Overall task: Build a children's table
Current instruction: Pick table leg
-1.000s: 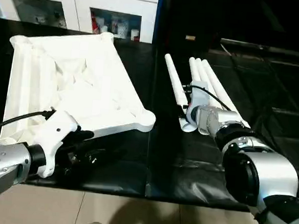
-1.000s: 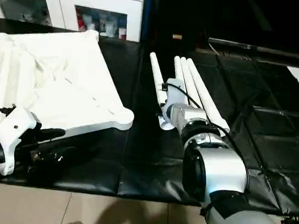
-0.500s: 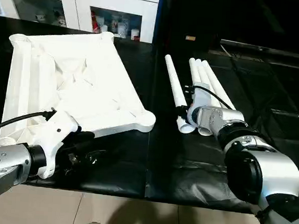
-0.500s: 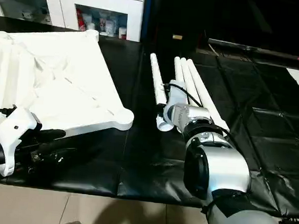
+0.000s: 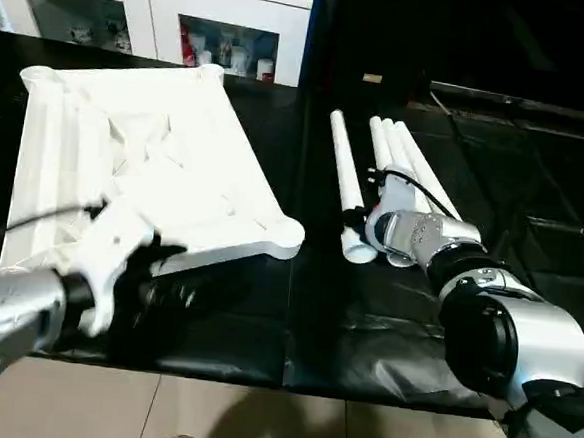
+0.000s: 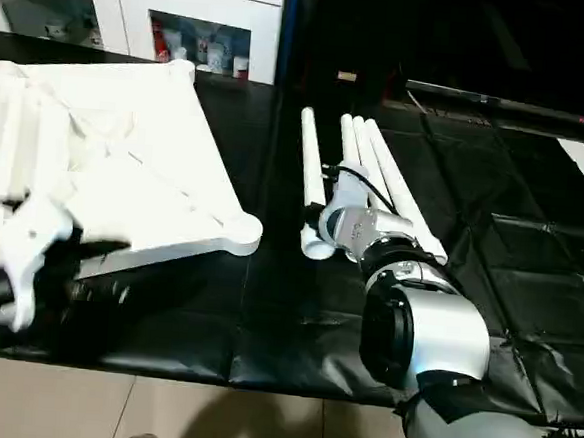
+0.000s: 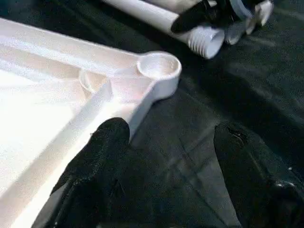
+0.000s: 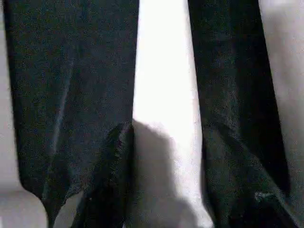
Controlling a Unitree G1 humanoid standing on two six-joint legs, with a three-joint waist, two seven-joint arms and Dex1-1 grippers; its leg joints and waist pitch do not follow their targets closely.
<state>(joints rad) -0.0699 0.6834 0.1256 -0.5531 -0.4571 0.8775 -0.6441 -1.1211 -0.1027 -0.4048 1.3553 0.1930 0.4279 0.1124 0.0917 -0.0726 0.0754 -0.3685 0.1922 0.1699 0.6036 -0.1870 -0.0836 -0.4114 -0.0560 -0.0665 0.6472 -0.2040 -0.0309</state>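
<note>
The tabletop (image 5: 135,168) lies ribs-up on my left, its near corner socket (image 7: 159,66) just ahead of my spread left gripper (image 7: 166,156). The legs (image 5: 396,166) lie side by side on my right, long axes running away from me. My right gripper (image 8: 166,142) is farther away and pinches one leg (image 8: 164,80) between its fingers.

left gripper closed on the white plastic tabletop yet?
No. The left gripper's black fingers stand apart over the black mat beside the white plastic tabletop's edge.

You have one tabletop (image 5: 135,168) lying ribbed side up, with three round corner sockets in sight, and four legs (image 5: 347,183) side by side (one partly hidden behind the right arm). One cabinet (image 5: 166,15) stands behind.
</note>
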